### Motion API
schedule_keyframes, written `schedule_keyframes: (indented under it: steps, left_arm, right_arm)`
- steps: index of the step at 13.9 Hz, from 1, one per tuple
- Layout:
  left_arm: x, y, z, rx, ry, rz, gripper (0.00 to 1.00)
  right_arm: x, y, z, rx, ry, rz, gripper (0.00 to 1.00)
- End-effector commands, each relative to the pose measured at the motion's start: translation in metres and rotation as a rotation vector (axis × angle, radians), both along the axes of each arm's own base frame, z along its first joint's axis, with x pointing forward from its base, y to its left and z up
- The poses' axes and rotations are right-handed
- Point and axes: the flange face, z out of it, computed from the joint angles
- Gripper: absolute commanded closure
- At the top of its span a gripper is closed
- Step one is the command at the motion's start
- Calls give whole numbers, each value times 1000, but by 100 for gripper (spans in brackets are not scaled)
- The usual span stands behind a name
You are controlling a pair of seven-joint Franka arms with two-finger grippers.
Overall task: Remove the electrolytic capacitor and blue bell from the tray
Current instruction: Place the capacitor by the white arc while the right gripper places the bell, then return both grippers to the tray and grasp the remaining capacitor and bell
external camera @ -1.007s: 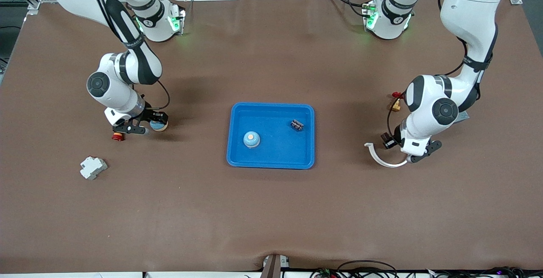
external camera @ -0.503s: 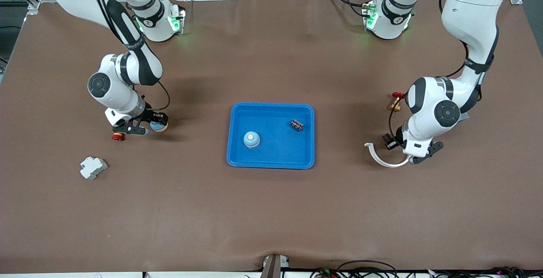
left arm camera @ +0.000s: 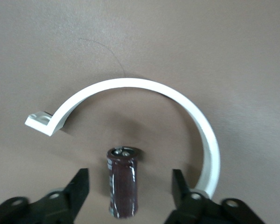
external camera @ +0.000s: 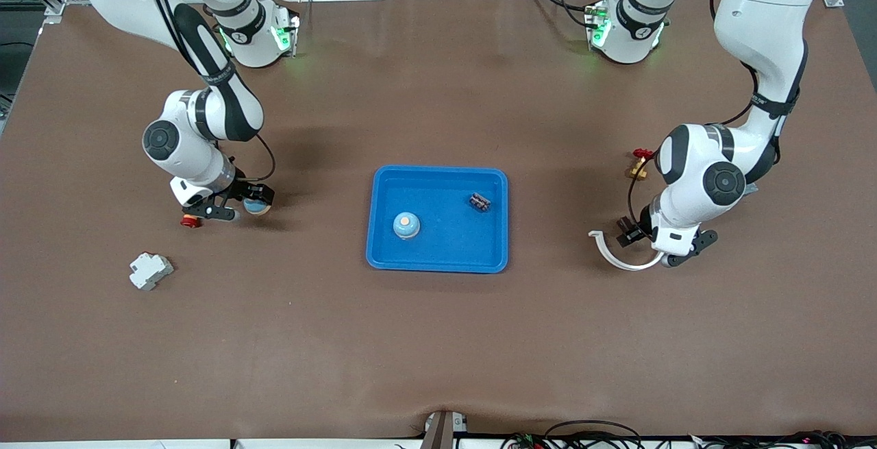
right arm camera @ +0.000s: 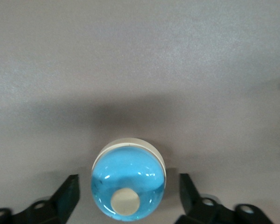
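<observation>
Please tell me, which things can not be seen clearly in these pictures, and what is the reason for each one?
- Capacitor: hidden in the front view by the left arm's wrist.
- Bell between the right gripper's open fingers: mostly covered by that gripper in the front view.
- Small dark part in the blue tray: too small to identify.
- Red and brass piece: partly covered by the left arm.

I see the dark brown capacitor [left arm camera: 122,182], a small cylinder lying on its side on the mat, between the left gripper's [left arm camera: 129,189] spread fingers, untouched. The blue dome bell [right arm camera: 129,183], cream button on top, sits upright between the right gripper's [right arm camera: 129,193] parted fingers.
</observation>
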Motion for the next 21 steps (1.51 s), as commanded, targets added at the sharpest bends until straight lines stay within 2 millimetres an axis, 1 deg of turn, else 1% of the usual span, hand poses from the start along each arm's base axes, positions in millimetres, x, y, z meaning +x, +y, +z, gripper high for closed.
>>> schedule_keyframes:
  steps: [1,2,4,7,8,9,11,12,13,14,16,18,19,20,21]
  left_arm:
    - [14,-18,56,14,47,14,0]
    - [21,-30,72,12,73,34,0]
    - [32,-57,103,5,92,80,0]
    - [35,-104,140,-20,89,130,0]
    - [34,-122,151,-33,77,153,0]
    - [33,-145,155,-42,71,178,0]
    - [32,-193,149,-50,72,220,0]
    - [30,-216,147,-53,72,226,0]
    - [28,-232,139,-51,79,242,0]
    - [26,-245,134,-47,78,260,0]
    - [17,-271,128,-42,83,274,0]
    - [7,-294,119,-49,72,281,0]
    - [6,-303,111,-57,64,314,0]
    - [4,-311,109,-70,53,352,0]
    - [4,-316,102,-78,45,389,0]
  right_arm:
    - [12,9,9,24,9,-35,0]
    - [16,17,16,30,28,-50,0]
    - [24,39,32,37,47,-86,0]
    - [25,101,45,34,31,-176,0]
    - [26,123,51,38,21,-209,0]
    - [27,146,57,42,10,-240,0]
    - [26,187,70,56,-9,-287,0]
    - [28,202,69,59,-11,-311,0]
    - [28,216,68,60,-11,-324,0]
    - [29,228,65,61,-11,-336,0]
    - [31,243,60,64,-16,-365,0]
    - [32,267,56,66,-17,-400,0]
    - [32,280,52,67,-17,-415,0]
    - [33,292,51,71,-20,-430,0]
    - [34,305,50,76,-22,-444,0]
